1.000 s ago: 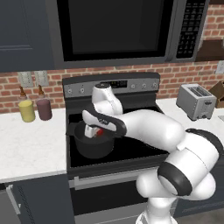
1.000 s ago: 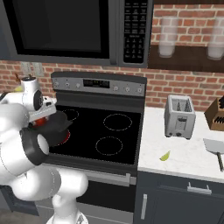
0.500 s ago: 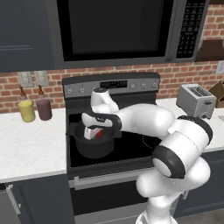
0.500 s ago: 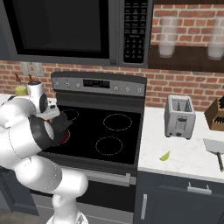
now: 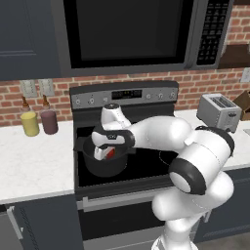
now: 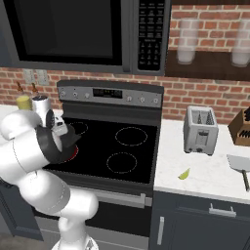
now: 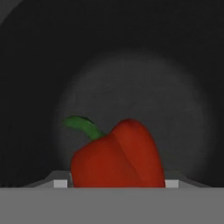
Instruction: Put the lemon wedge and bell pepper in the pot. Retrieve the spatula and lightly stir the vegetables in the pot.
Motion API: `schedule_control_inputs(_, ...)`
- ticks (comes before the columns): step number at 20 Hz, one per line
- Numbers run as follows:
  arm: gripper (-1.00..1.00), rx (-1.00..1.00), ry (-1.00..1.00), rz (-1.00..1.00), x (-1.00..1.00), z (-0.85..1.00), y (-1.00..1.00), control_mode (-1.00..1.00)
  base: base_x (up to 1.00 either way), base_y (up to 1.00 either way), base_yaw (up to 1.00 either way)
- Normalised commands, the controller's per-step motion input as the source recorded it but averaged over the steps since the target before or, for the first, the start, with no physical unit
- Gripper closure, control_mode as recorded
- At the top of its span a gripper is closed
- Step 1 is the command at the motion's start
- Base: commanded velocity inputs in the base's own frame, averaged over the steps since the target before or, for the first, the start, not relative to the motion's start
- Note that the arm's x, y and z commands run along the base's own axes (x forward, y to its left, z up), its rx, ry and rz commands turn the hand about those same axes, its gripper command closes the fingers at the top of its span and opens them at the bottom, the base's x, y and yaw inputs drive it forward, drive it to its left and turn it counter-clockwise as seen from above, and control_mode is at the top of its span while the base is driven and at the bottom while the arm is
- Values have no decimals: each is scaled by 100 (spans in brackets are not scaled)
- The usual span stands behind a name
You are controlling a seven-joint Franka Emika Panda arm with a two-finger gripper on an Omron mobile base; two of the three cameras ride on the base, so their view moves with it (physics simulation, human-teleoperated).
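Since a second ago the white arm's elbow has swung forward and toward the base while the hand has stayed low over the wide round dark grey metal pot (image 5: pixel 104 161). In the hand view the small bright red bell pepper (image 7: pixel 118 157) with its curled green stem sits between the fingers of the gripper (image 7: pixel 117 183), whose tips show at either side of it, with the pot's dark round floor behind it. The jaws stand fairly wide around the pepper, and whether they are pressing on it or have just let go I cannot tell; the pepper seems to hang a little above the pot's floor, though this is hard to judge. From the left base view a spot of red shows just under the hand, inside the pot's rim on the front left burner of the black stove (image 5: pixel 146 163). The step in hand is therefore the delivery of the bell pepper. Next the fingers, if not already free, should part fully and the hand should lift straight out of the pot. Farther off, on the white table (image 6: pixel 210 178) right of the stove, lies the tiny yellow-green lemon wedge (image 6: pixel 184 174), near the front edge and before the silver toaster (image 6: pixel 200 129). The light grey flat-bladed spatula (image 6: pixel 240 165) rests beyond it at the far right.
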Motion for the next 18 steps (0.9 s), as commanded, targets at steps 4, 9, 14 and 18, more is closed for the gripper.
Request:
schedule_control_inputs(4, 100, 0, 1, 0, 4, -3, 0, -100, 0, 0, 0)
schedule_control_inputs(9, -100, 0, 2, 0, 5, -7, 1, -100, 0, 0, 0)
schedule_control_inputs(14, -100, 0, 3, 0, 17, -5, 1, -100, 0, 0, 0)
schedule_control_inputs(18, -100, 0, 2, 0, 16, 0, 0, -100, 0, 0, 0)
